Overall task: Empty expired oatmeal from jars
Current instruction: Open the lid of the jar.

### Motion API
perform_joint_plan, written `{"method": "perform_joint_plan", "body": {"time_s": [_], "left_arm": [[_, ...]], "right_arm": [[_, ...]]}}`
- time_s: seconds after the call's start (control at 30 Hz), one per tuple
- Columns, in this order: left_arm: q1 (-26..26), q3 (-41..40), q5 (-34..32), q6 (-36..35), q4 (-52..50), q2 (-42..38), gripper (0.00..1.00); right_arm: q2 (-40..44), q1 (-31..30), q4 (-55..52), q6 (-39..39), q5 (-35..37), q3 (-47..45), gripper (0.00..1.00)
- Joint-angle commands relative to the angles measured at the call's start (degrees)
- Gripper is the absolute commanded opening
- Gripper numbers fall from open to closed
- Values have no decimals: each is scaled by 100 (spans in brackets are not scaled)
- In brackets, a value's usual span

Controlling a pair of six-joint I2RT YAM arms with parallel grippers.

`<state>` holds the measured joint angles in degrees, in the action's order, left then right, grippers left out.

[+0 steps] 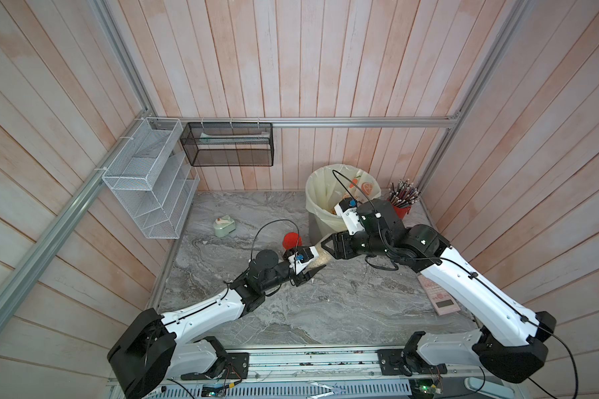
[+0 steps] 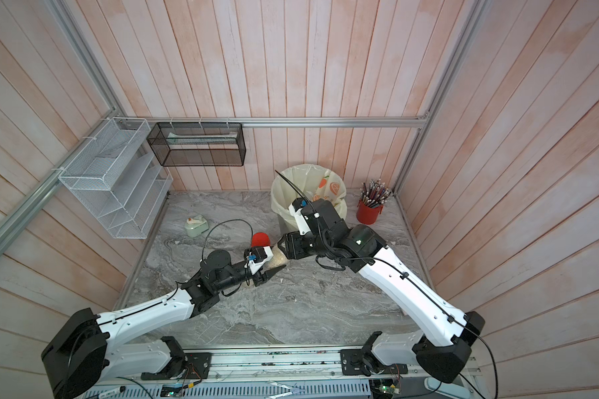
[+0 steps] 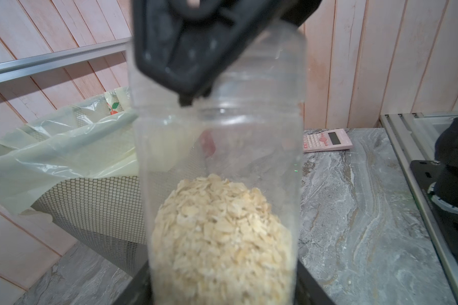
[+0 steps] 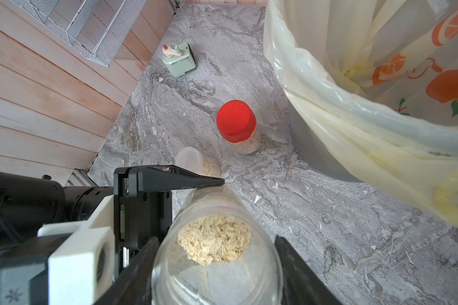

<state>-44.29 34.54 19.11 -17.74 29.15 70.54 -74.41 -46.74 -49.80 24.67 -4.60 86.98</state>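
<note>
Closest to the lens in the left wrist view is a clear plastic jar, with its oatmeal heaped as pale flakes at the end nearest that camera. The left tool grips the jar around this filled end, one black finger on each side. The jar is held more or less upright, at a tilt, over the middle of the grey marbled bench, between the two arms. The right tool meets the jar's other end, past a ridge in the plastic. Its fingers sit on either side, right against the wall, but I cannot tell whether they are pressing or only flanking it. Two more jars stand upright on the bench beyond the held one. A red-lidded jar with oatmeal low inside is near the bin. A clear-lidded jar stands just beside the left tool's upper finger in the right wrist view. The bin is lined with a yellowish bag, and a sheet printed with oranges shows inside it. A red pencil cup stands beside the bin at the back of the bench, and a pink calculator lies at the right edge. A small green gadget sits toward the left wall. A white wire rack and a black mesh basket hang on the walls.
</note>
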Motion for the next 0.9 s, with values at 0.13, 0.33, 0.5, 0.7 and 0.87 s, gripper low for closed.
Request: {"method": "perform_joint_plan", "body": {"time_s": [0.13,0.33,0.5,0.7,0.87], "left_arm": [[171,-113,1125,551,445,-131,1],[206,-138,1472,714,536,-23,0],[281,-192,1663,844,663,-14,0],[308,-191,1793,919,750,54,0],[307,-185,1883,976,812,117,0]], "right_arm": [[251,-2,272,-734,-788,-175,37],[243,254,-26,-1407,-1470,-103,28],[311,739,-194,-2123,-2125,15,22],[465,1224,-219,-2934,-2817,-82,18],[307,1257,-447,-3433,-2982,-16,18]]}}
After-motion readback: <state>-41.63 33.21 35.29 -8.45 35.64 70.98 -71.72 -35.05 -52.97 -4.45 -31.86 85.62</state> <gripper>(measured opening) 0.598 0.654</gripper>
